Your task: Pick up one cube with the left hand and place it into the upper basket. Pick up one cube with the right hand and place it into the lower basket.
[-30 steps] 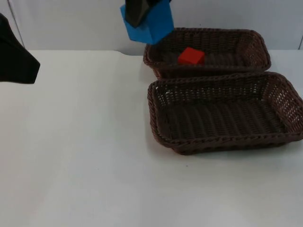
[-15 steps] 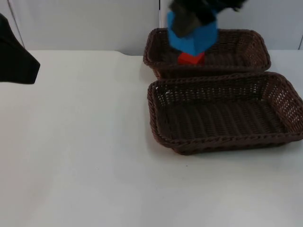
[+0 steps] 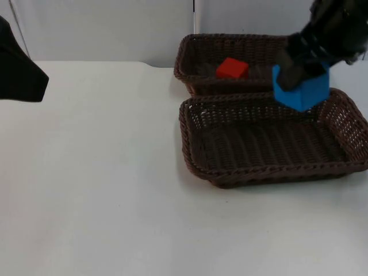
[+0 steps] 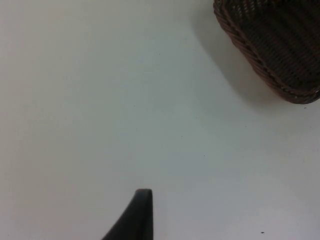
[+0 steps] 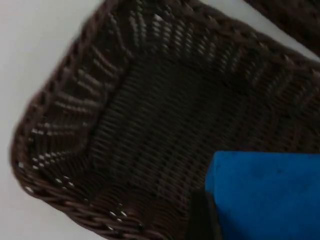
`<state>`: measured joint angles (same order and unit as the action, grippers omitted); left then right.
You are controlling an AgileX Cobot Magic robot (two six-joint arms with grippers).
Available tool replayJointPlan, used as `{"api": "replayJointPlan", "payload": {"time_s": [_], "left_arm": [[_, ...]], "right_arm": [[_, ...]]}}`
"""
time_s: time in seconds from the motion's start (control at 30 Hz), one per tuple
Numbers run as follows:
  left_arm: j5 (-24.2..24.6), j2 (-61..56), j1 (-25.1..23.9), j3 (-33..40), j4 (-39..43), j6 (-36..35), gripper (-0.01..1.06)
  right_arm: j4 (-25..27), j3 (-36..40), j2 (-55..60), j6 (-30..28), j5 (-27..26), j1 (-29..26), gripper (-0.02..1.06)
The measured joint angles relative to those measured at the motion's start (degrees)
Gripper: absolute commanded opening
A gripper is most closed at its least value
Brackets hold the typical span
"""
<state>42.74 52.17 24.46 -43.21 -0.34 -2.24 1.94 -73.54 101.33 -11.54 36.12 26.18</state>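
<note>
A blue cube point(image 3: 303, 91) is held in the air, tilted, above the far right part of the lower basket point(image 3: 270, 170), near that basket's far rim. In the right wrist view the blue cube point(image 5: 265, 195) is seen above the dark woven floor of the lower basket point(image 5: 65, 95). A red cube point(image 3: 232, 68) lies on the floor of the upper basket point(image 3: 190, 57), left of its middle. Both baskets are brown, woven and rectangular, set touching, the upper one farther away.
</note>
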Motion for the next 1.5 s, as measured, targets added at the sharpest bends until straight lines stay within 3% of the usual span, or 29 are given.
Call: {"api": "replayJointPlan", "payload": {"time_s": [0.63,1.1,1.5], "left_arm": [[0.0,0.0,0.0,0.0,0.0,0.0,1.05],[-1.06,0.0,0.0,0.0,0.0,0.0,1.05],[-1.2,0.0,0.0,0.0,0.0,0.11,1.05]], "right_arm": [[0.0,3.36,0.39,2.2,-7.41,-0.82,0.0],[0.0,3.36,13.36,6.46,-17.75,-0.82,0.0],[0.0,3.36,16.71,6.57,-20.08,-0.82,0.0]]}}
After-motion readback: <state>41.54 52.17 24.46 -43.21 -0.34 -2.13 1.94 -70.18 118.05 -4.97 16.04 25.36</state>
